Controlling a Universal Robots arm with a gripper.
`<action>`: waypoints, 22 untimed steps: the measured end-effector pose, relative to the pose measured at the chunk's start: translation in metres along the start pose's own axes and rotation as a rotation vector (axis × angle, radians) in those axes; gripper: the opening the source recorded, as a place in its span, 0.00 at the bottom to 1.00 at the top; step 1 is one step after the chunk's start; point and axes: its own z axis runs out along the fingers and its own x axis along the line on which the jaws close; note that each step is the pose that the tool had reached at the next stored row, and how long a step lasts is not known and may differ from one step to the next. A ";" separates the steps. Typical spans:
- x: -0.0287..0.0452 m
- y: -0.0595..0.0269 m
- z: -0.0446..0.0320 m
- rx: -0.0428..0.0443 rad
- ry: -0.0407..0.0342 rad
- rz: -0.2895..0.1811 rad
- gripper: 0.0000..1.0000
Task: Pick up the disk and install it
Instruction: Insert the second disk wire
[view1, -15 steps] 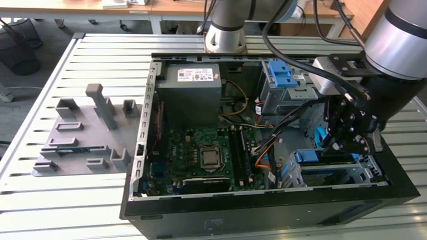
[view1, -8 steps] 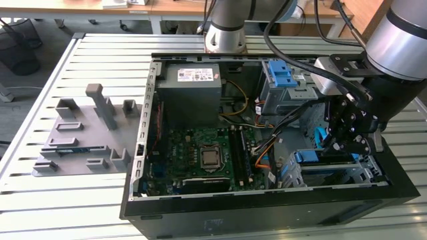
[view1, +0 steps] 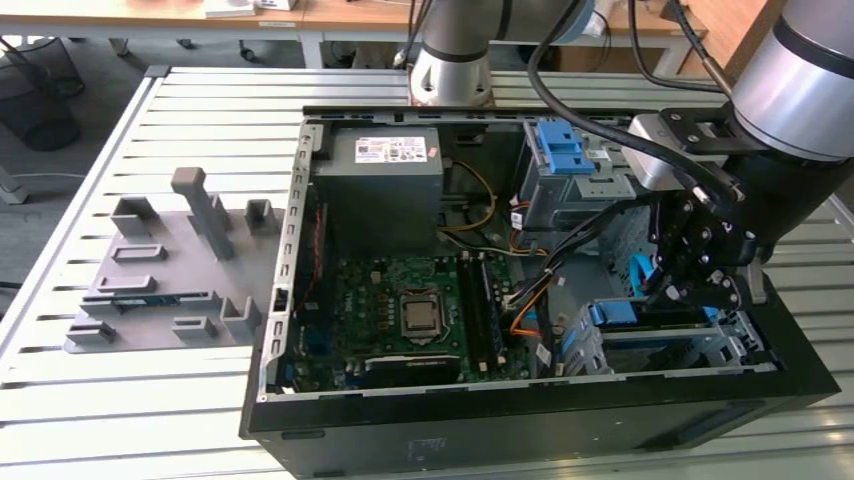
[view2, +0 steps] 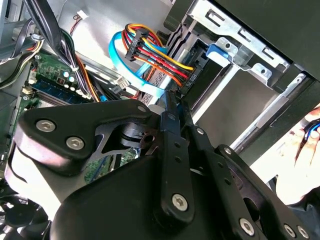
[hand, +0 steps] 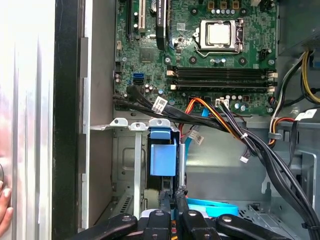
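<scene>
— Where is the disk (hand: 163, 159)?
— Standing in the drive bay at the computer case's (view1: 534, 425) front corner.
— And the gripper (hand: 173, 196)?
— Fingers nearly together, pressing its edge.

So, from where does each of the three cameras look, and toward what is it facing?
Exterior view: off the arm, above the table, looking down into the open computer case; the arm and its tool show over the drive bay at the exterior view's right.
First wrist view: rides near the wrist, looking past the tool at the motherboard and a blue-framed bay.
Second wrist view: also at the wrist, behind the tool's black linkage, facing the coloured cables.
Shared: both wrist views show the tool and a person's hand outside the case.
</scene>
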 end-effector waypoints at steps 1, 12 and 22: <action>0.0000 0.0000 -0.0003 0.0000 -0.0007 0.000 0.16; 0.0011 0.0000 0.0011 -0.0005 -0.0073 0.000 0.16; 0.0013 -0.0002 0.0045 -0.0027 -0.0074 0.000 0.16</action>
